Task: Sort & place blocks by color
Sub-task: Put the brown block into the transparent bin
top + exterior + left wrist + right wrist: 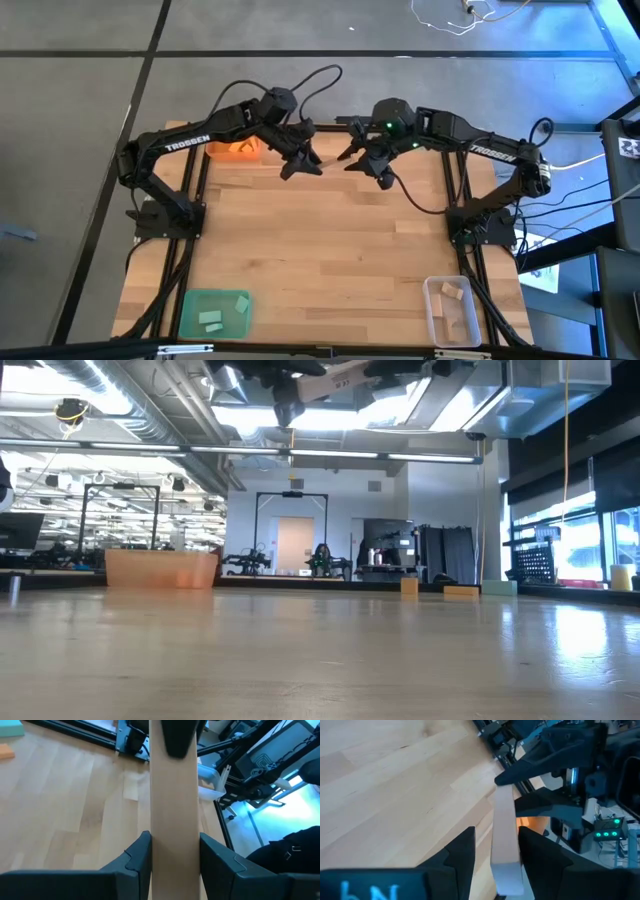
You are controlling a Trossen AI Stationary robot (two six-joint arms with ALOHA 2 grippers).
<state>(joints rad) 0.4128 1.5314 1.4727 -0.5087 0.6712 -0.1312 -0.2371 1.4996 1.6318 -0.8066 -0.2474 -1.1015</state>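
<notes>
Held high over the bench (320,250), the pale wood block (174,805) is pinched by the left hand (175,855) but not yet the right hand (497,852), so an uncoordinated release could drop it.

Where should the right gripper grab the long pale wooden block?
Its free end, coming from opposite the left gripper, which pinches the other end. The pale wooden block is long, narrow and flat-sided, so the right gripper fits around there.
</notes>
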